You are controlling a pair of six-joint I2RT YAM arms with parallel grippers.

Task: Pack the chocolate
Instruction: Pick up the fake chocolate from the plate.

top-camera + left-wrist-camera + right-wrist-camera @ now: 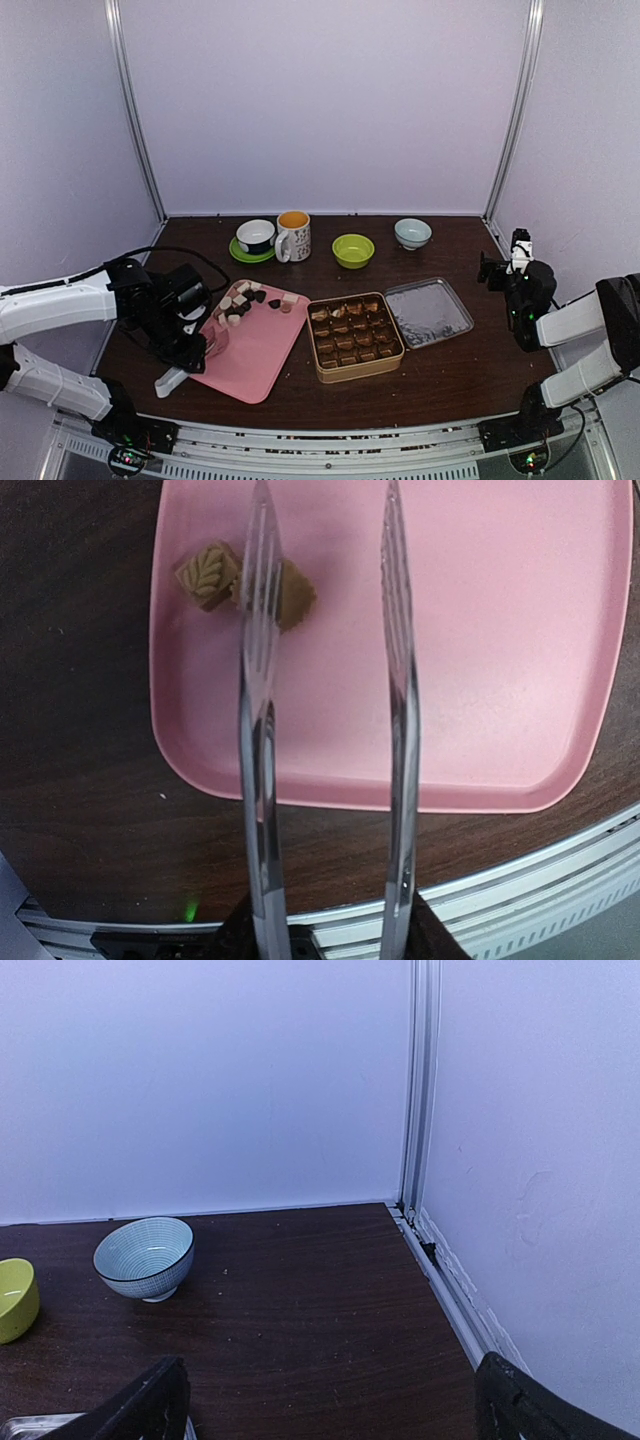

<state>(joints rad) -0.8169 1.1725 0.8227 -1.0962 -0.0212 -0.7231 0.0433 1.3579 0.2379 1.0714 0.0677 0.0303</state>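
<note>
Our left claw (192,332) is clamped on the tongs (258,740), and the blades stand apart over the tray (500,680). 2 tan chocolate pieces (208,575) sit right ahead of the claw at the blade tips, touching each other. 1 blade crosses over the pair, the other hangs over bare pink. The rest of the chocolate (240,298) is piled further out on the tray.

We reckon the step is pinching 1 piece. We'd shift sideways so a single piece sits between the blades, drop low, then squeeze gently, since the neighbour could get nudged or dragged along.

The tin (362,370) is off to the claw's right, with its lid (430,312) beyond that. We can't tell if any slots are filled. Nothing seems to block that path. The mug (293,237) and green bowl (353,250) sit well beyond. Our right claw (330,1405) hangs wide open and empty, far off by the wall.
</note>
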